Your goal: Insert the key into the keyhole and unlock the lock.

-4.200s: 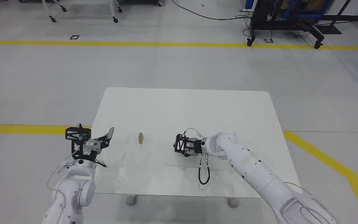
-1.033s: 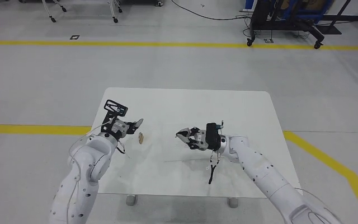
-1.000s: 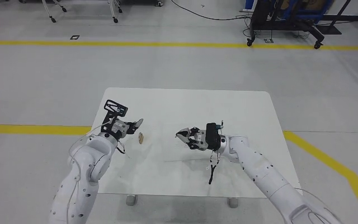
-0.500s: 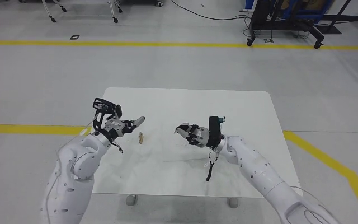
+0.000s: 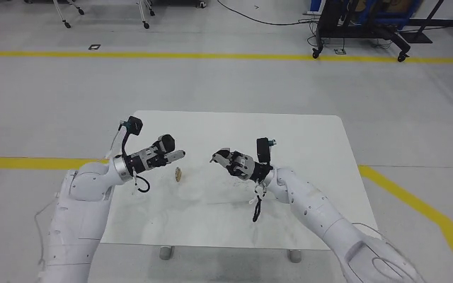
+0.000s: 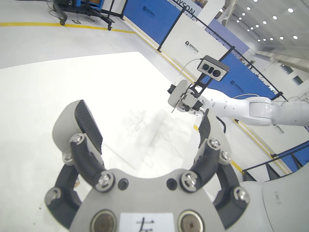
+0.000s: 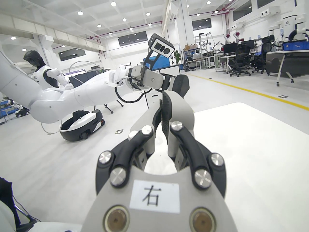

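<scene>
1. The right pincer [image 7: 162, 105] is pinched narrow, with only a hairline gap between its ribbed pads [image 7: 166, 113].
2. A thin dark sliver, seemingly the key [image 6: 174, 109], pokes out from between those fingers. It is too small to make out its shape.
3. The right pincer is held up off the white tabletop [image 5: 297, 141], and its tip points toward the other arm.
4. The left pincer [image 6: 144, 119] is spread wide, with its dark ribbed pads well apart. It is also held up off the tabletop.
5. The two pincers face each other tip to tip over the left-middle part of the tabletop. They are near each other but apart.
6. The lock [image 5: 178, 173] is small and brass-coloured and sits on the tabletop.
   - It is just on the robot's side of the left pincer's tip.
   - It is closer to the left pincer than to the right pincer and touches neither.
7. I cannot tell which way the lock's keyhole faces, or whether the lock stands or lies.
8. A black cable [image 5: 255, 209] hangs in a loop under the right wrist, over the tabletop. A similar loop hangs under the left wrist.
9. Farther out, a yellow line [image 5: 212, 55] runs across the floor beyond the tabletop.
10. A dark wheeled cart [image 5: 368, 28] stands past that line, off toward the far right.
</scene>
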Action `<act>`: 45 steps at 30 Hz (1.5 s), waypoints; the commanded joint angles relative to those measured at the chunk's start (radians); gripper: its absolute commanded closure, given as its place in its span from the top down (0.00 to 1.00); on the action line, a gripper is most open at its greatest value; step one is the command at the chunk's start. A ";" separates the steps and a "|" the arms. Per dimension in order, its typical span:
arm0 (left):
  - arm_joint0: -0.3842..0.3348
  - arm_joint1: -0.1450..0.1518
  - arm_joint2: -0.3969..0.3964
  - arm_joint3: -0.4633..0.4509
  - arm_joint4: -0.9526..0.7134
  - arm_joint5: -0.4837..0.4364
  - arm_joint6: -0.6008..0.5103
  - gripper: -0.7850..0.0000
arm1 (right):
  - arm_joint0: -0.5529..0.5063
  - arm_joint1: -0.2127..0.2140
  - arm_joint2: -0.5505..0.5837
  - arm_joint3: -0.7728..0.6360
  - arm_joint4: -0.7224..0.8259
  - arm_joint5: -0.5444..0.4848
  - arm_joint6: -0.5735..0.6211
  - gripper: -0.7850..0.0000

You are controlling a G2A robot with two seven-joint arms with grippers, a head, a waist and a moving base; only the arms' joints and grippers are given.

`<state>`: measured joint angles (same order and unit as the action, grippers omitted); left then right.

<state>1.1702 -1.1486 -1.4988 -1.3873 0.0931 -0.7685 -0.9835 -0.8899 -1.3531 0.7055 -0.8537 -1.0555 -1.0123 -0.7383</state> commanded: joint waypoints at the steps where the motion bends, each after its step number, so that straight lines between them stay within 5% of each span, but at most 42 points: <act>1: -0.013 0.004 0.008 0.017 -0.033 -0.024 -0.025 1.00 | 0.017 -0.012 -0.014 0.020 0.011 0.000 -0.002 0.00; 3: -0.022 0.008 0.030 0.024 -0.071 -0.028 -0.040 0.98 | 0.025 -0.024 -0.029 0.033 0.026 0.000 -0.015 0.00; 7: -0.041 0.022 0.096 0.028 -0.139 -0.021 -0.048 0.79 | 0.039 -0.039 -0.062 0.051 0.051 0.000 -0.059 0.00; 13: -0.090 0.054 0.193 0.053 -0.218 0.006 -0.074 0.79 | 0.063 -0.053 -0.154 0.067 0.158 0.000 -0.070 0.00; 21: -0.126 0.100 0.275 0.076 -0.232 -0.032 -0.036 0.52 | 0.104 -0.064 -0.216 0.103 0.254 0.000 -0.070 0.00; 45: -0.217 0.187 0.472 0.128 -0.290 -0.090 0.022 0.39 | 0.137 -0.069 -0.318 0.134 0.327 0.000 -0.070 0.00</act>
<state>0.9563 -0.9646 -1.0331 -1.2620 -0.1938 -0.8572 -0.9631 -0.7547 -1.4222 0.3910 -0.7216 -0.7322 -1.0123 -0.8078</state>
